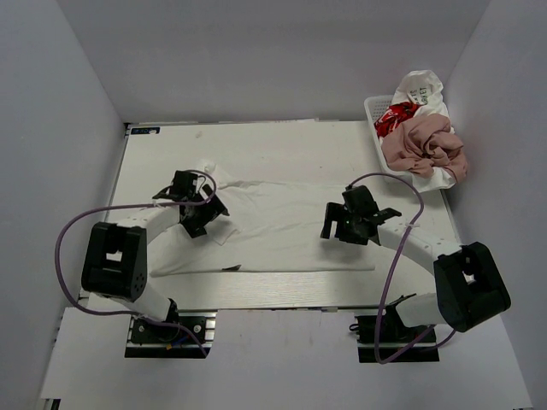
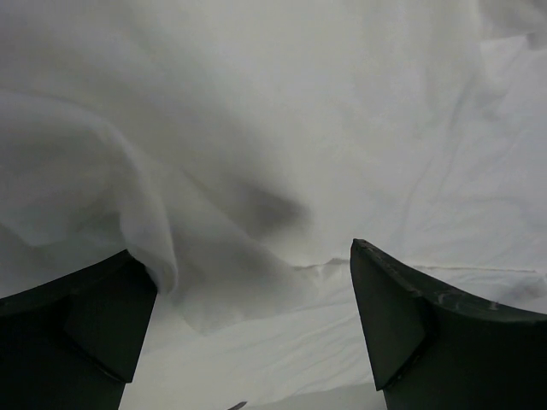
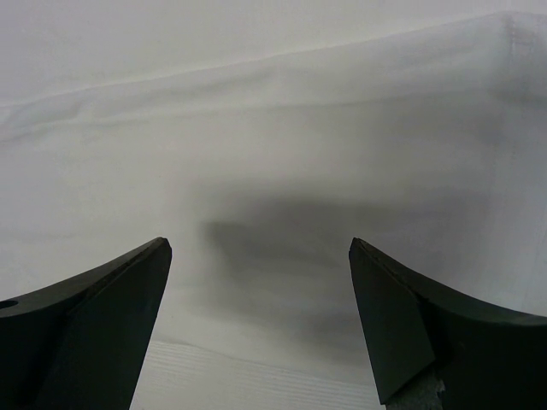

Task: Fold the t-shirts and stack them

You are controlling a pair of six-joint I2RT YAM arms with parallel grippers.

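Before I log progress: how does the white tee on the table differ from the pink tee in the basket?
The white tee lies spread flat; the pink tee is crumpled. The white tee is alone on the table; the pink tee shares the basket with other tees.

A white table is carrying a white t-shirt, which is lying spread flat across its middle with one sleeve reaching toward the far left. A white basket is sitting at the far right corner.
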